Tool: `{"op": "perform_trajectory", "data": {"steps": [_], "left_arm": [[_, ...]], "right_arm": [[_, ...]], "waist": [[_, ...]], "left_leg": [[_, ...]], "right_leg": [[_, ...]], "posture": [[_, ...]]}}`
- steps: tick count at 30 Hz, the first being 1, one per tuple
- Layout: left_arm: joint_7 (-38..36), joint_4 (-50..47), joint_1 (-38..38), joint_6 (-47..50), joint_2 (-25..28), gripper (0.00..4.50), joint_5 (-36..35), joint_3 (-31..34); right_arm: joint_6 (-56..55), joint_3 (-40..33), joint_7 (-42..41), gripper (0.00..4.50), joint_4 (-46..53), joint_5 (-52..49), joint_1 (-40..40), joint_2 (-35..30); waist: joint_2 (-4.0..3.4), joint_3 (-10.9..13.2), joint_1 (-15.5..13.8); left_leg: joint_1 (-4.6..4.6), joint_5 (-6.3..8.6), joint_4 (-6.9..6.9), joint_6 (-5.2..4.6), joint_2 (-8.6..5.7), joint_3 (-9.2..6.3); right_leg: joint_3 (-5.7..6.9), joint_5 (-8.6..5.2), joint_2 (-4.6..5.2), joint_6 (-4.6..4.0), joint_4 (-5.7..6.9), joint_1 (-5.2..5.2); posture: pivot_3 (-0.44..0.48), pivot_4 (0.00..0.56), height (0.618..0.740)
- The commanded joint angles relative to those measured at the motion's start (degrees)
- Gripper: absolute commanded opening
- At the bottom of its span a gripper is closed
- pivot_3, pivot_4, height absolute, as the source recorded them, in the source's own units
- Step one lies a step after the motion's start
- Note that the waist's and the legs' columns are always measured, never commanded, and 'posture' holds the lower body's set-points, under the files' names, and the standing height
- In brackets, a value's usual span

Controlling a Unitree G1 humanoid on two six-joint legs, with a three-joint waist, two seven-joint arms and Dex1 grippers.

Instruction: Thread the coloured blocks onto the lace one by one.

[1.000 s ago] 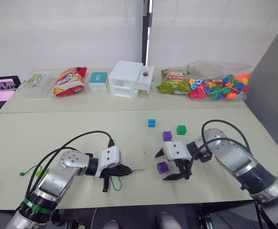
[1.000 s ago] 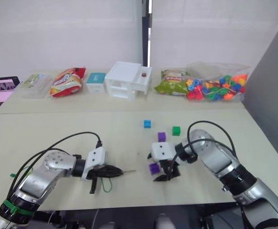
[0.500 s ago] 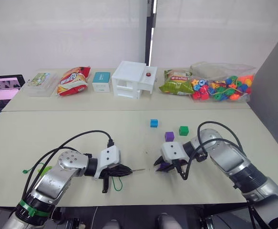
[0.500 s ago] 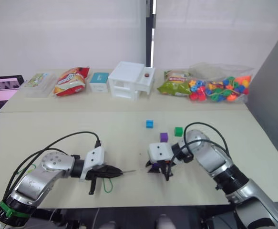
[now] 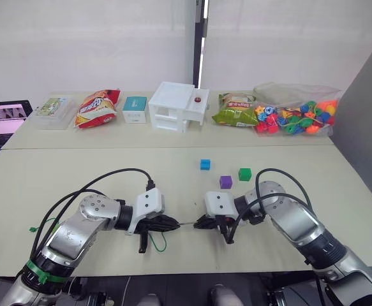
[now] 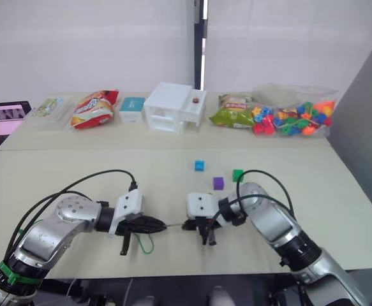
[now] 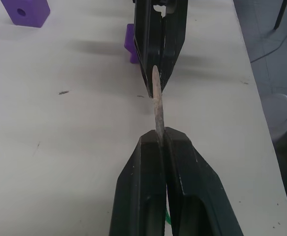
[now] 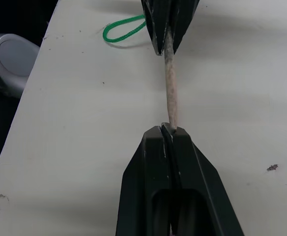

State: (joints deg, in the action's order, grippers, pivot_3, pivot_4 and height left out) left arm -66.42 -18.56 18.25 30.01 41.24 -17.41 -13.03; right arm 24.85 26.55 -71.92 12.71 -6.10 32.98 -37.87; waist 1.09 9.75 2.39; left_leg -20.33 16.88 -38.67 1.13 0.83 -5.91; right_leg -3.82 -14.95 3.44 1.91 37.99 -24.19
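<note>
My left gripper [image 5: 173,223] is shut on the lace's stiff pale tan tip [image 7: 156,105], which points at my right gripper [image 5: 198,224]. That gripper is shut, and the tip [image 8: 170,93] meets its closed fingertips; I cannot tell if it is pinched. A purple block [image 7: 130,42] lies right beside the right gripper's fingers, partly hidden. A blue block [image 5: 205,164], another purple block [image 5: 225,182] and a dark green block [image 5: 244,174] sit on the table beyond. The green lace [image 5: 157,243] loops under the left gripper.
Along the back table stand a clear container [image 5: 53,109], a red snack bag [image 5: 95,107], a teal box [image 5: 134,108], a white box [image 5: 176,105], a green snack bag [image 5: 233,109] and a bag of beads [image 5: 294,115]. A screen [image 5: 0,120] sits far left.
My right gripper stood open over the purple block, then shut as it moved left to the lace's tip. My left gripper rose a little, still holding the tip.
</note>
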Motion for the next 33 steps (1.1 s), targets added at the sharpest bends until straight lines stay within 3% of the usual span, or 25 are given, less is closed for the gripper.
{"op": "perform_trajectory", "data": {"steps": [1,5,10,12,21,24,30,31,33], "left_arm": [[-0.8,-1.5,0.5,-0.6,0.6,0.0,-0.8,-0.2],[-0.9,-1.2,0.6,-0.8,0.6,0.0,-0.7,-0.5],[-0.9,-0.9,0.9,-0.9,0.4,0.0,-0.6,-0.8],[-0.8,-0.8,1.2,-0.8,0.2,0.0,-0.6,-0.9],[0.1,-0.7,1.6,-0.5,0.0,0.0,-0.3,-1.6],[0.2,-0.6,1.5,-0.6,0.1,0.0,-0.3,-1.5],[0.3,-0.7,1.0,-0.6,0.4,0.0,-0.4,-1.2],[0.4,-0.7,1.0,-0.7,0.4,0.0,-0.4,-1.2],[0.4,-0.7,1.0,-0.7,0.4,0.0,-0.3,-1.2]], "right_arm": [[5.2,-5.4,-1.6,0.76,8.2,-5.3,2.0,-2.5],[5.6,-6.4,-3.4,2.2,10.3,-6.7,2.3,-5.8],[-2.2,-4.8,-2.9,3.95,4.5,-1.6,0.9,-8.3],[-5.7,-3.2,-3.3,4.44,1.3,1.0,0.2,-8.9],[-12.6,-1.7,-4.1,4.44,-4.9,4.2,0.2,-7.3],[-12.4,-1.8,-4.2,3.64,-5.8,4.1,0.4,-6.2],[-11.8,-2.0,-4.6,1.59,-6.5,4.4,0.8,-5.0],[-11.7,-1.9,-4.6,1.36,-6.6,4.5,0.7,-4.9],[-11.5,-1.9,-4.6,1.35,-6.6,4.5,0.7,-4.7]], "waist": [[0.0,0.0,-0.1],[0.0,0.0,-0.1],[0.01,0.0,0.0],[0.01,0.0,0.0],[0.01,0.0,0.1],[0.01,0.0,0.0],[0.01,0.0,0.0],[0.01,0.0,0.1],[0.01,0.0,0.1]], "left_leg": [[-0.01,0.0,0.0,0.0,0.0,-0.01],[0.01,0.0,-0.02,0.0,0.0,-0.01],[0.0,0.01,-0.03,-0.01,0.0,0.02],[0.01,0.01,-0.03,-0.01,0.0,0.01],[0.01,0.01,-0.03,-0.01,0.01,0.02],[0.01,0.01,-0.04,-0.01,0.0,0.02],[0.01,0.01,-0.04,-0.01,0.0,0.01],[0.01,0.01,-0.04,-0.01,0.0,0.01],[0.01,0.01,-0.04,-0.01,0.0,0.01]], "right_leg": [[0.0,0.0,0.0,0.0,-0.01,0.01],[0.0,0.0,0.0,0.0,-0.02,0.03],[0.01,0.0,0.0,0.0,-0.04,0.03],[0.01,0.0,0.0,0.0,-0.03,0.03],[0.0,0.0,0.0,0.0,-0.01,0.02],[0.0,0.0,0.0,0.0,-0.01,0.03],[0.0,0.0,0.0,0.0,-0.01,0.02],[0.0,0.0,0.0,0.0,-0.01,0.02],[0.0,0.0,0.0,0.0,-0.01,0.03]], "posture": [[0.0,0.15,0.74],[0.0,0.15,0.74],[0.0,0.15,0.74],[0.0,0.15,0.74],[0.0,0.15,0.74],[0.0,0.15,0.74],[0.0,0.15,0.74],[0.0,0.15,0.74],[0.0,0.15,0.74]]}}
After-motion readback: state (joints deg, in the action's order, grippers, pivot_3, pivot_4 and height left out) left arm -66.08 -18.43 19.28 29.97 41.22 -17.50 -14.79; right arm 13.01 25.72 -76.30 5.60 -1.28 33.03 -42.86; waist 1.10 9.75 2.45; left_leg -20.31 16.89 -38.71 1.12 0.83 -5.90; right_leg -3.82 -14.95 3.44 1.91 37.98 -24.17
